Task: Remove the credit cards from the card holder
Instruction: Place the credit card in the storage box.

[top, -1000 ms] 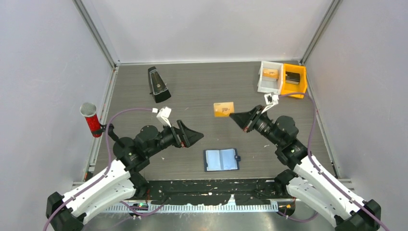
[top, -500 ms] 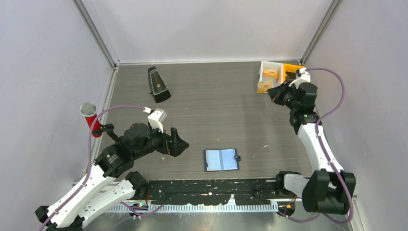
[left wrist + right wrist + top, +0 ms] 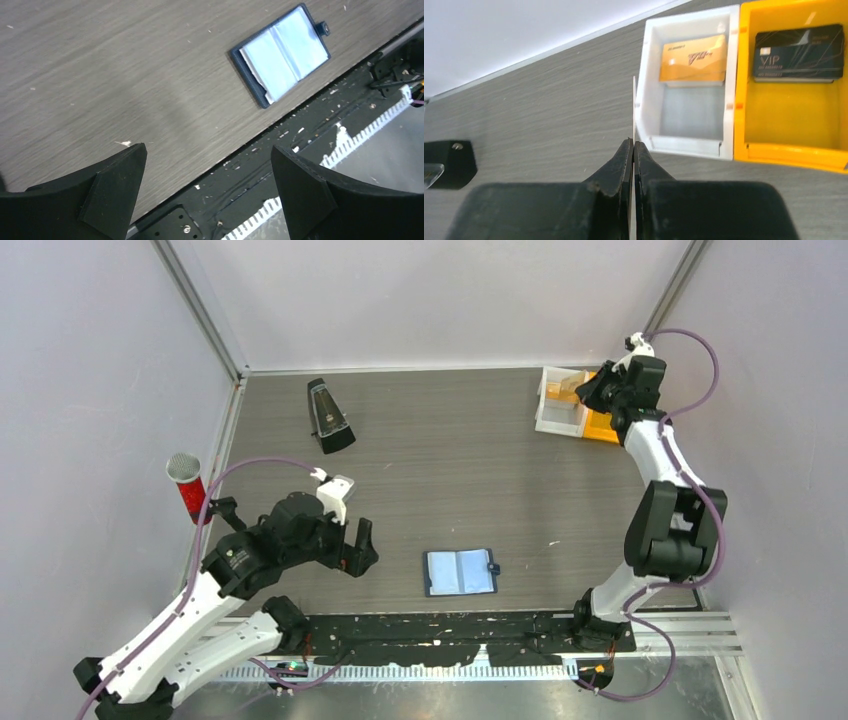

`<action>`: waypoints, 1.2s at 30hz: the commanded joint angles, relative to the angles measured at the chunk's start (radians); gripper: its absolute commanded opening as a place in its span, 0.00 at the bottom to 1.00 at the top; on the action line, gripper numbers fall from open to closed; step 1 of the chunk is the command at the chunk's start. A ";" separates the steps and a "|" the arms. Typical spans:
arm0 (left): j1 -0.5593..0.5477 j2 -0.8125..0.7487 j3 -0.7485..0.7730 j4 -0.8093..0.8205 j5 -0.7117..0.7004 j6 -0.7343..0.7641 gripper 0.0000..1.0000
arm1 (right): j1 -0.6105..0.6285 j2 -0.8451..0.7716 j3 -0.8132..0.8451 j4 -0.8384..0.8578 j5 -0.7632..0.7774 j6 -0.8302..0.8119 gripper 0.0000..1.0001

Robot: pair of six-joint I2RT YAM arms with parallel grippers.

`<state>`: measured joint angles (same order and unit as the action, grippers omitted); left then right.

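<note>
Beside the left edge of the dark wood-grain table (image 3: 450,470) stands a red microphone (image 3: 187,488) with a grey head; further back and to its right, a black pyramid-shaped metronome (image 3: 328,416) stands upright; nearer the front, the left gripper (image 3: 362,545) hovers above the table, its jaws spread wide with nothing between them; to its right and apart from it, the card holder (image 3: 460,572) lies opened flat near the table's front edge, pale blue inside facing up, snap tab on its right side; in the back right corner a white bin (image 3: 550,420) and an orange bin (image 3: 603,428) sit side by side, touching; the white bin holds an orange-yellow card (image 3: 694,59), the orange bin a black card (image 3: 798,52) marked VIP; the right gripper (image 3: 633,142) hangs by these bins, jaws pinched together on a thin orange-tan card (image 3: 633,107), standing upright.
</note>
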<state>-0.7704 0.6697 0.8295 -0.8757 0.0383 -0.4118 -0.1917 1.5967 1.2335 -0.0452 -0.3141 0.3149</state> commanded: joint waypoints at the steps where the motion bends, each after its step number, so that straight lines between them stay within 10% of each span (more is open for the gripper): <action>1: 0.000 -0.034 0.052 -0.066 -0.120 0.085 0.99 | -0.003 0.105 0.129 0.053 0.067 -0.015 0.05; 36: 0.000 -0.124 0.014 0.007 -0.138 0.103 0.99 | -0.005 0.594 0.566 -0.023 -0.099 0.001 0.08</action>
<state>-0.7704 0.5514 0.8463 -0.9066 -0.0853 -0.3279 -0.1921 2.1796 1.7168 -0.0437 -0.3779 0.3164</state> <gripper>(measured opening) 0.993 0.080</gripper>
